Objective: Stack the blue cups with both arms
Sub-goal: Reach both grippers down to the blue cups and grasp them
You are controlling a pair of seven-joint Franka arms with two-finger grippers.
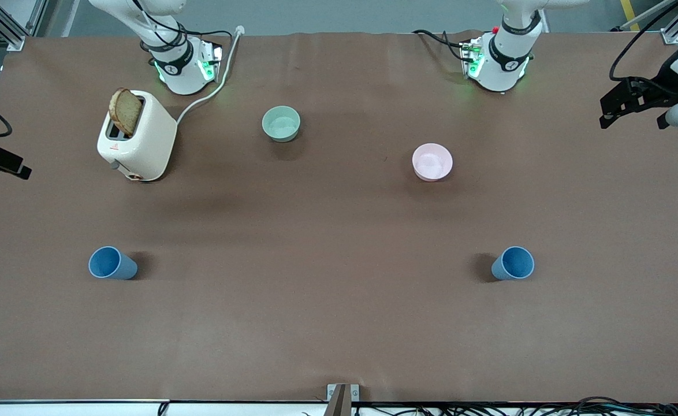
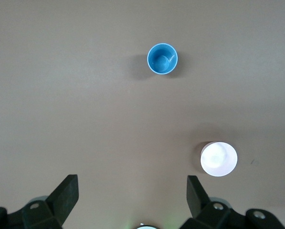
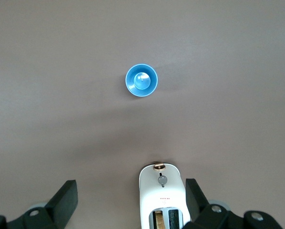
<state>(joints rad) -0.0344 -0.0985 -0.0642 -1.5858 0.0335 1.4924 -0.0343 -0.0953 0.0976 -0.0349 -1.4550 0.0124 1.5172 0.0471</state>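
Evidently, both blue cups, one point(image 1: 112, 263) toward the right arm's end of the worktop point(image 1: 327, 323) and one point(image 1: 513, 263) toward the left arm's, are being left upright and untouched, well clear of the released jaws of the left gripper point(image 2: 133, 193) and the right gripper point(image 3: 131, 193). The cups are being judged light, stiff and smooth, best pinched across the rim wall. Only the wrist views are showing the cup floors; only the front view is showing both cups together.

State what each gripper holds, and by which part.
Nothing is held. Left gripper and right gripper hang open above the table; both blue cups stand untouched.
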